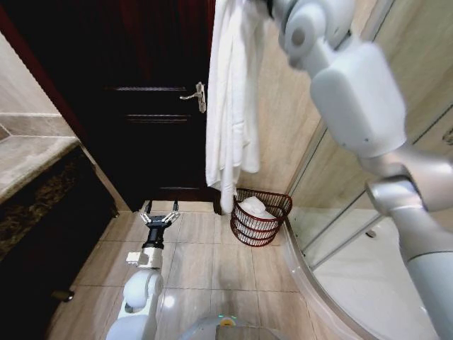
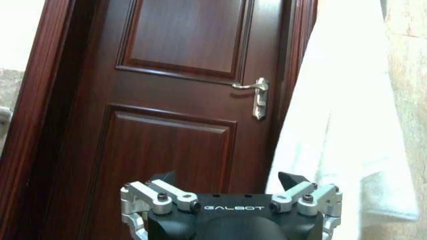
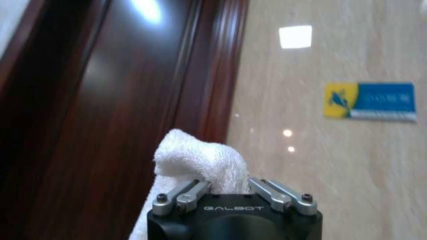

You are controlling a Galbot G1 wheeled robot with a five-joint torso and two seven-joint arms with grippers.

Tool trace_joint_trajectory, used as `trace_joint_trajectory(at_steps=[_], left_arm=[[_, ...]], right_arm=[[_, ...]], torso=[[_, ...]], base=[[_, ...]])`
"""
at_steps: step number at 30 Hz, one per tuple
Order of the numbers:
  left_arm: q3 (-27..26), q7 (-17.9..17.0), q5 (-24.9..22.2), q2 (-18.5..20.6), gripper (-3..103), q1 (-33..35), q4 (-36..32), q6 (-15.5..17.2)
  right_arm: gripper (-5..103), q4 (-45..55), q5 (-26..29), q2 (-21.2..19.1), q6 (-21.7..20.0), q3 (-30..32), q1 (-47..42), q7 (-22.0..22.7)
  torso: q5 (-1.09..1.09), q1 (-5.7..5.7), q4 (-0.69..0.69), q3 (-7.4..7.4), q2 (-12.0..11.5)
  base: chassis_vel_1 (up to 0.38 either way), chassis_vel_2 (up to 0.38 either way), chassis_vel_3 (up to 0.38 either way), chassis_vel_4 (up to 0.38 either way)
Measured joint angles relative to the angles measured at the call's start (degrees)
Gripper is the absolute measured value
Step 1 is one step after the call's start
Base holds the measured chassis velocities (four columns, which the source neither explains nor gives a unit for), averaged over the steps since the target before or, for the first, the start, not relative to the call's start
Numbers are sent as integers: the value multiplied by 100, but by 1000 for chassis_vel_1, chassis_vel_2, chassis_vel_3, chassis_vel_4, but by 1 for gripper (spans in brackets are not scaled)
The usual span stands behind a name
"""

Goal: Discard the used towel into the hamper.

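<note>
The used towel (image 1: 232, 99) is long and white and hangs down in front of the beige wall beside the door. Its lower end dangles just above the hamper (image 1: 262, 228). The hamper is a dark reddish-brown wire basket on the floor tiles, with white cloth (image 1: 255, 207) inside it. My right arm (image 1: 354, 92) is raised high. In the right wrist view, my right gripper (image 3: 223, 182) is shut on a fold of the towel (image 3: 200, 160). My left gripper (image 1: 160, 212) hangs low and open to the hamper's left, with nothing between its fingers (image 2: 293, 181).
A dark wooden door (image 1: 141, 106) with a metal handle (image 1: 196, 95) stands straight ahead. A stone counter (image 1: 28, 152) runs along the left. A curved glass shower enclosure (image 1: 354, 234) is on the right. A blue and yellow sign (image 3: 370, 100) is on the wall.
</note>
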Motion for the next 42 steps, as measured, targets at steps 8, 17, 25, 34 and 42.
trace_joint_trajectory(at_steps=[8,17,25,34,42], left_arm=[[71,19,75,-2,100,-90,64,61],[96,24,132,-4,100,-99,85,86],[88,28,172,-11,100,-34,87,67],[121,30,215,-32,100,-50,119,44],[125,33,232,-89,100,-15,153,-49]], right_arm=[[9,-387,-397,-225,78,291,-267,-366],[9,-27,-461,-561,42,507,-709,-472],[9,150,-777,-787,137,758,-1659,-593],[9,233,-1123,-964,268,1137,-2653,-684],[9,391,-1357,-1086,360,1259,-3356,-697]], torso=[[1,0,0,0,0],[2,0,-1,0,0],[2,0,-1,0,0],[1,0,0,-1,0],[-1,0,0,-1,0]], base=[[0,0,0,0],[0,0,0,0],[0,0,0,0],[0,0,0,0],[0,0,0,0]])
